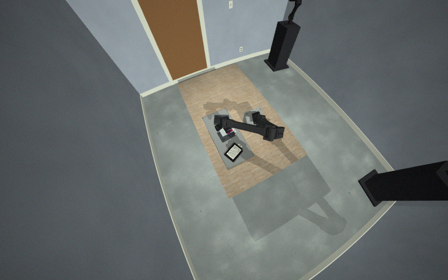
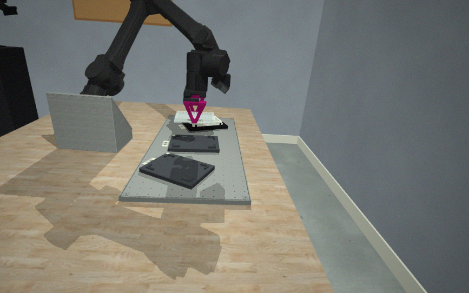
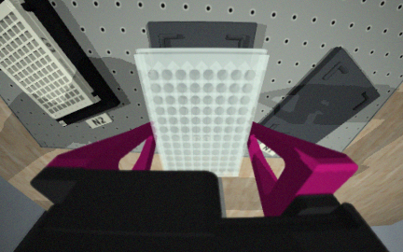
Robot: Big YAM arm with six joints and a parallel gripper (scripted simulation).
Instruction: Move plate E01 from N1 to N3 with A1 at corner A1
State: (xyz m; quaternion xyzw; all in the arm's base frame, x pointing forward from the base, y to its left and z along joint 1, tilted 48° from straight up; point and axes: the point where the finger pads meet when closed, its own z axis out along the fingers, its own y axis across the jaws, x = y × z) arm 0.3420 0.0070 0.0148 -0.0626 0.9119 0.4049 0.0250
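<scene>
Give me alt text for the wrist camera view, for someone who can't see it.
The magenta-fingered tool grips a clear 96-well plate by its long sides, held above a grey perforated deck. Below lie a second plate in the nest labelled N2 at upper left and two bare dark nests, one ahead and one right.

Matte black blocky arm (image 2: 126,32) with magenta triangular-framed tool (image 2: 194,112) fingers.

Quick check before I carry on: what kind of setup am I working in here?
Likely a lab-automation bench: a perforated deck plate on a wooden table carries labelled plate nests, and the gripper holds a 96-well plate.
</scene>
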